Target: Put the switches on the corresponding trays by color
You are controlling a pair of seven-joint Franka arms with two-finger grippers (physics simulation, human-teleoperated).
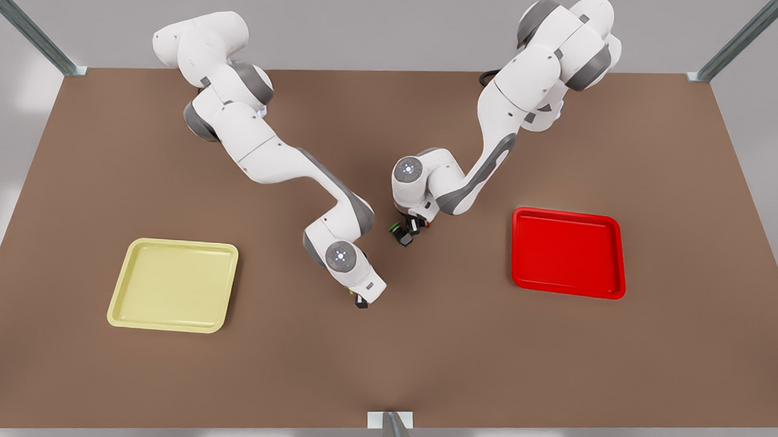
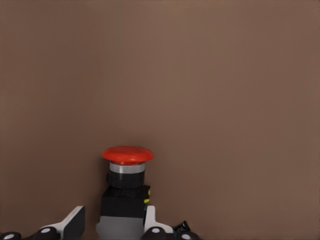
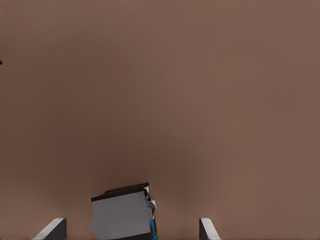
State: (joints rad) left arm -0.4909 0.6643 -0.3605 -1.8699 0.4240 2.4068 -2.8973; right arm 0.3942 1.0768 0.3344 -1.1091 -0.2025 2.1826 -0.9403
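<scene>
A red-capped switch [image 2: 127,156] with a dark boxy body lies on its side on the table between the fingers of my left gripper [image 2: 114,224]. That gripper is open, with a small gap on one side of the body. It belongs to the arm on the front view's right [image 1: 409,232], where a green cap [image 1: 394,228] peeks out beside it. My right gripper [image 3: 131,229] is wide open around a grey switch body [image 3: 122,212] whose cap is hidden. It hangs low at the table's middle front [image 1: 360,300]. The pale yellow tray [image 1: 176,246] and the red tray [image 1: 569,215] both hold nothing.
The yellow tray lies at the front view's left, the red tray at its right, both well apart from the grippers. Brown table surface spreads around them. Metal frame posts stand at the far corners and at the middle of the near edge [image 1: 391,429].
</scene>
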